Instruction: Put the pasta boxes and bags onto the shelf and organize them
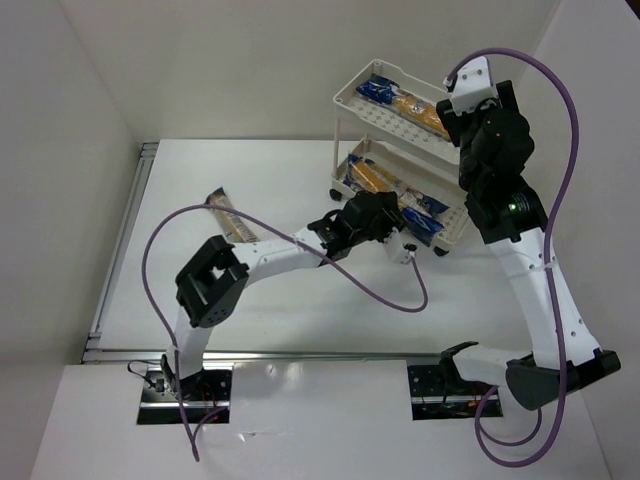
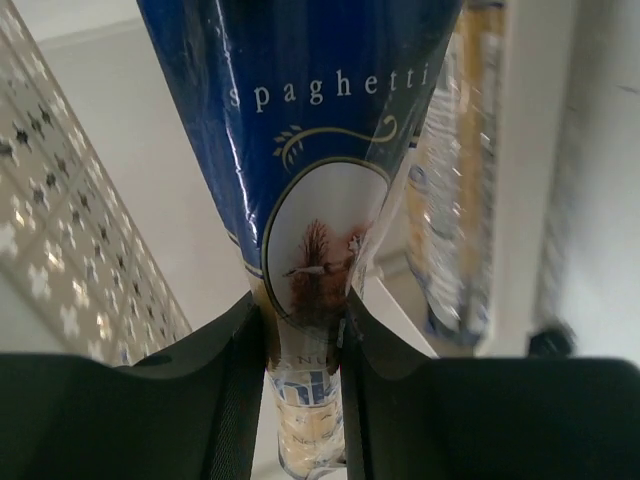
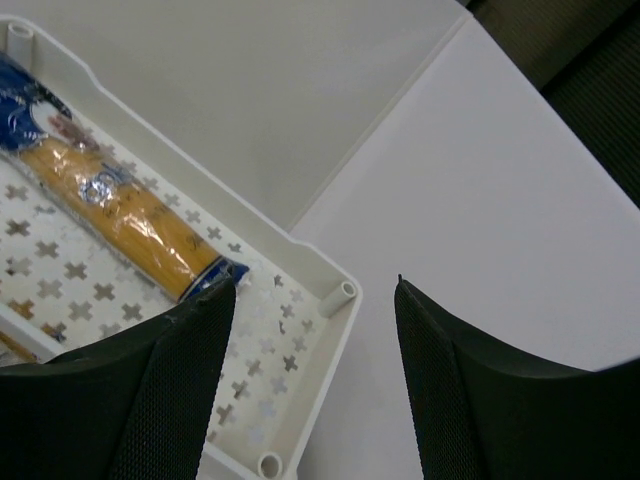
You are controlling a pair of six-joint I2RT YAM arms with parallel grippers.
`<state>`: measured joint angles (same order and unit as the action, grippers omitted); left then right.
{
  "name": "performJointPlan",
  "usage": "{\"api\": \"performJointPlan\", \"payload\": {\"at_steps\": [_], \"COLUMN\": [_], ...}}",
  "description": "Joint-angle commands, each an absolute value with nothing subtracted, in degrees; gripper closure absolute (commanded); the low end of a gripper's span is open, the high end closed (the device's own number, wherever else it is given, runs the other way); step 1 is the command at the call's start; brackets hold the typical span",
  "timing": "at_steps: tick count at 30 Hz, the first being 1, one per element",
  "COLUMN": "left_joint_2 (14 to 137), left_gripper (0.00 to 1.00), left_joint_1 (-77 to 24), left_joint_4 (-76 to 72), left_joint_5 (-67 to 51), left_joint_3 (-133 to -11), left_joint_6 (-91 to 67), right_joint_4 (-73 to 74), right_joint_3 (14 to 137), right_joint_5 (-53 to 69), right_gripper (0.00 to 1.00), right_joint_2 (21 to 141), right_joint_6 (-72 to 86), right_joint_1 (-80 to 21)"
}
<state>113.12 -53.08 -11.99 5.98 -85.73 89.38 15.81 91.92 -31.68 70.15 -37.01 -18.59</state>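
Observation:
The shelf [image 1: 352,98] is a cream two-tier cart at the back right. One pasta packet [image 1: 405,100] lies in its top tray, and others [image 1: 372,178] lie in the lower tray. My left gripper [image 1: 388,225] is at the lower tray's front edge, shut on a blue spaghetti packet [image 2: 310,180] near its middle, the jaws [image 2: 305,340] pinching it. A second packet [image 2: 455,200] lies just beside it. My right gripper [image 1: 458,108] hovers open and empty [image 3: 315,300] over the top tray's corner [image 3: 325,320], next to the top-tray packet's end [image 3: 120,215].
One more packet [image 1: 230,220] lies on the white table at the left, behind the left arm. White walls enclose the table at the back and the sides. Purple cables loop over both arms. A perforated tray wall [image 2: 60,230] is close on the left of the left gripper.

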Motion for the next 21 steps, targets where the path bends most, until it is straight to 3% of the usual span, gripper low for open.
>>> {"api": "performJointPlan", "payload": {"at_steps": [1, 7, 15, 19, 21], "left_joint_2": [116.35, 130.16, 136.74, 145.87, 152.28], "left_gripper": [1.0, 1.0, 0.96, 0.86, 0.78], "left_joint_1": [-51.33, -48.08, -46.23, -45.62, -45.62], "left_joint_4": [-25.05, -19.7, -15.48, -7.32, -0.46], "left_joint_5": [0.54, -2.18, -4.22, -0.63, -0.01], "left_joint_3": [-96.83, -118.28, -124.79, -141.89, -157.11], "left_joint_6": [94.39, 95.54, 94.84, 90.2, 89.3], "right_joint_4": [12.74, 12.74, 12.74, 12.74, 12.74], "right_joint_3": [89.3, 87.89, 87.36, 87.36, 87.36], "right_joint_5": [-31.55, -31.55, -31.03, -31.03, -31.03], "right_gripper": [0.3, 0.3, 0.3, 0.3, 0.3], "right_joint_2": [68.29, 67.76, 67.24, 67.76, 68.29], "right_joint_6": [-37.97, -37.97, -39.02, -39.02, -39.02], "right_joint_1": [-18.98, -18.98, -18.98, -18.98, -18.98]}}
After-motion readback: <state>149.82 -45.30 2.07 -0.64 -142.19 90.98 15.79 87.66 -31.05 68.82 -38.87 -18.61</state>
